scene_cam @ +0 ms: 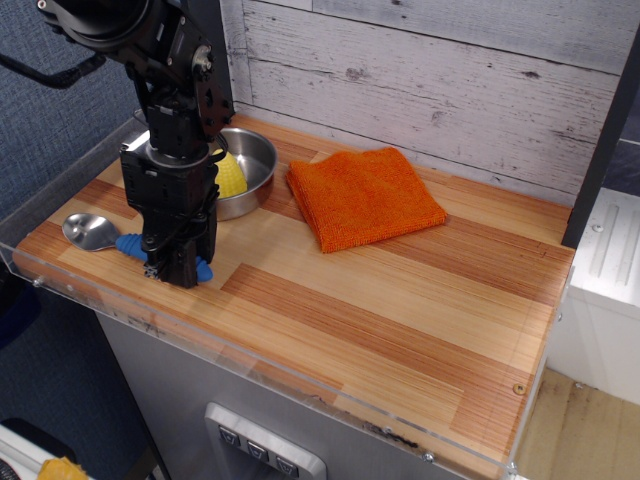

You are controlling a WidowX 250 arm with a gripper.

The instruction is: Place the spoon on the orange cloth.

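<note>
We have the gripper (178, 270) down over the spoon (100, 236), apparently clamped on its handle, with the orange cloth (364, 197) still bare

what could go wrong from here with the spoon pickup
The pincer sits low over the blue handle of the spoon, near the counter's front edge; a poor grip could knock it off. The steel pan holding a yellow item stands on the way to the orange cloth, so a low carry might clip it.
</note>
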